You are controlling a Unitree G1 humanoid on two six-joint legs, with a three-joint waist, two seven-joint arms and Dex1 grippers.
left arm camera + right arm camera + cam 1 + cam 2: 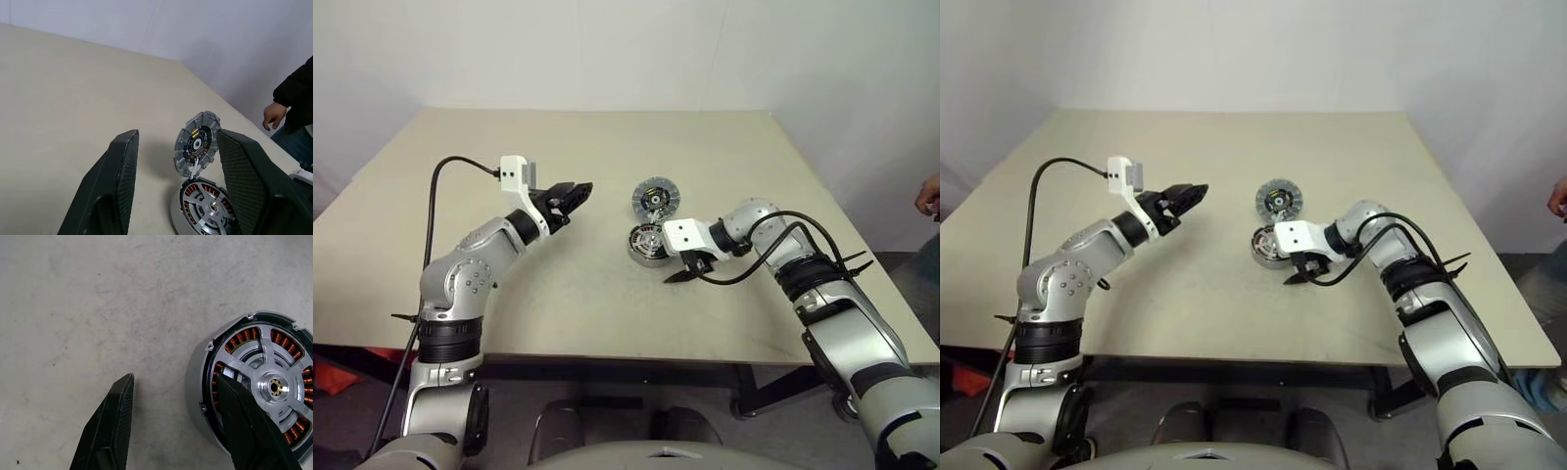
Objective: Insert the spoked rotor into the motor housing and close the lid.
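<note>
While right jaws (171,431) gape, motor housing (254,387) beside one finger

I'm looking down on a beige table (558,294) with a plain matte top. Two parts lie on it near the middle, just beside each other. The motor housing (644,245) sits flat, and I see the spoked rotor (269,382) inside its copper windings. The lid (654,197) lies just beyond it, electronics face up.
</note>
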